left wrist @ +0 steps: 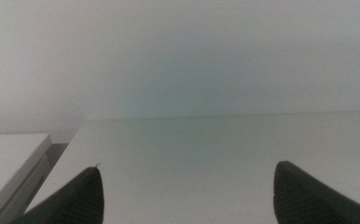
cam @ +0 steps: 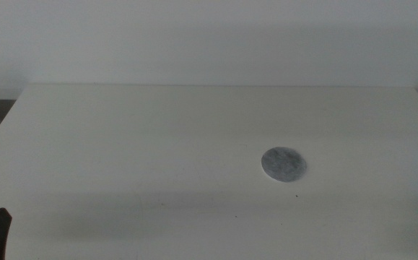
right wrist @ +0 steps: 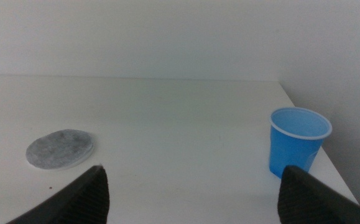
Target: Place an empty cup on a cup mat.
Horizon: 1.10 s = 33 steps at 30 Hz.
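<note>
Your cup stands upright near the tabletop edge, well apart from the cup mat. Both the right claw and the left claw are spread open, holding nothing.

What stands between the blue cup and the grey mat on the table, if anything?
Nothing visible does. In the right wrist view the cup stands upright near the table's right edge, and only bare table lies between it and the cup mat. The right gripper is open, with no object between it and the cup.
</note>
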### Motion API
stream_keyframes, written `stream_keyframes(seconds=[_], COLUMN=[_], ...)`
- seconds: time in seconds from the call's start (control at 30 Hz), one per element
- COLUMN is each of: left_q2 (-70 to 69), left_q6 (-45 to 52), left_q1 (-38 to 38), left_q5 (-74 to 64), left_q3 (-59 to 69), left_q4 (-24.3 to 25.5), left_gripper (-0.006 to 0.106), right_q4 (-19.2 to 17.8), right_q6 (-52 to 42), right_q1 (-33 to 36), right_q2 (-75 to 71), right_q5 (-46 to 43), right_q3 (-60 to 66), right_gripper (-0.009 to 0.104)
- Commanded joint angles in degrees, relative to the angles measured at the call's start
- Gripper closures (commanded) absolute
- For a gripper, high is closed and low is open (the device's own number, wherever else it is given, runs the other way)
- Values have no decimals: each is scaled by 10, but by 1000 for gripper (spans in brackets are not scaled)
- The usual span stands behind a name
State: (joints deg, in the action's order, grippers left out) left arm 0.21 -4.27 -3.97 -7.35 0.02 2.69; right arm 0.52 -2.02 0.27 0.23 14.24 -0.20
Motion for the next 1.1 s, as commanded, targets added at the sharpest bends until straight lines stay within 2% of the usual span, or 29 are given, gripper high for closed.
stream_keyframes(seconds=[0.0, 0.03, 0.53, 0.8, 0.93, 1.07], left_q2=[-2, -2, -2, -2, -2, -2], left_q6=[-2, -2, -2, -2, -2, -2], left_q1=[-1, -1, -1, -1, -1, -1], left_q5=[7, 7, 7, 7, 7, 7], left_q3=[0, 0, 0, 0, 0, 0], left_q4=[-1, -1, -1, -1, -1, -1], left_gripper=[7, 7, 7, 7, 7, 7], right_q4=[-5, -16, -15, 18, 18, 18], right_q6=[-4, -11, -8, 34, 78, 112], right_q1=[-4, -4, -3, -2, -2, -2], right_q2=[-2, -2, -2, 11, 96, 257], right_q5=[-6, -11, -24, -44, -9, 144], right_q3=[2, 2, 2, -14, -85, -235], right_gripper=[10, 10, 10, 10, 10, 10])
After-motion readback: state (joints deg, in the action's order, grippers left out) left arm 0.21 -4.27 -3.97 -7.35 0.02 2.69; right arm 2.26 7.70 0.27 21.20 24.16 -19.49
